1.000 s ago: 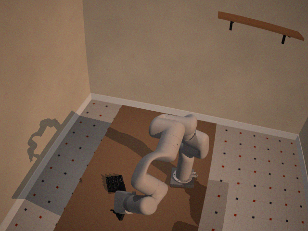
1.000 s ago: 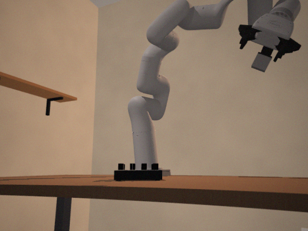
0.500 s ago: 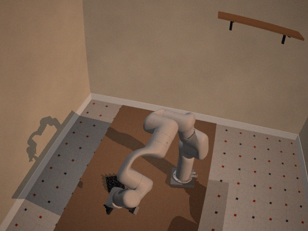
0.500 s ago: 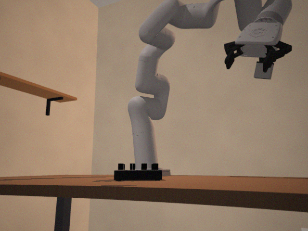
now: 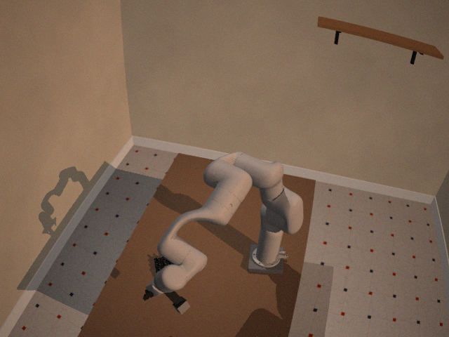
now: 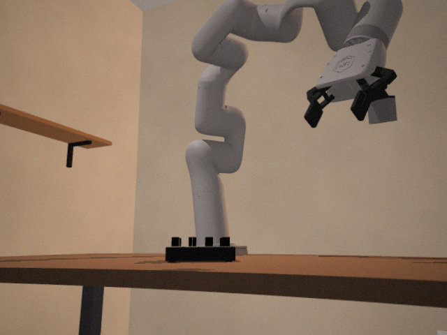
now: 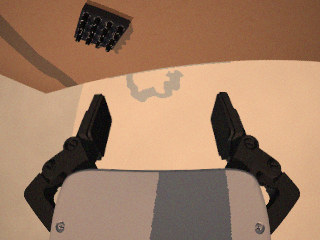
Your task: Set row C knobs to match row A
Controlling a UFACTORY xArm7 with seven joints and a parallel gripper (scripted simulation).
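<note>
Reader: Where is the knob box?

Author: The knob box (image 5: 162, 262) (image 6: 200, 254) (image 7: 107, 13) rests upright on the counter (image 5: 224, 305) (image 6: 306, 266) (image 7: 200, 30). The top view shows it partly hidden by the arm (image 5: 228, 196) (image 6: 216, 216); in the wrist view it occupies the upper left.

Reader: Are its settings legible?

Author: The knobs (image 6: 224, 241) (image 7: 93, 30) are visible, but too small for their marks to be read; whether rows C and A agree cannot be told.

Reader: And the end effector (image 5: 147, 293) (image 6: 336, 121) (image 7: 160, 105)?

Author: Open, its two fingers spread wide with nothing between them. It hangs tilted, high above the counter and well apart from the box.

Reader: What lies farther out?

Author: The arm rises from a grey base plate (image 5: 253, 268) (image 6: 242, 250) on the counter. A brown shelf (image 5: 377, 34) (image 6: 43, 124) is mounted on the wall (image 5: 217, 90) by black brackets.
</note>
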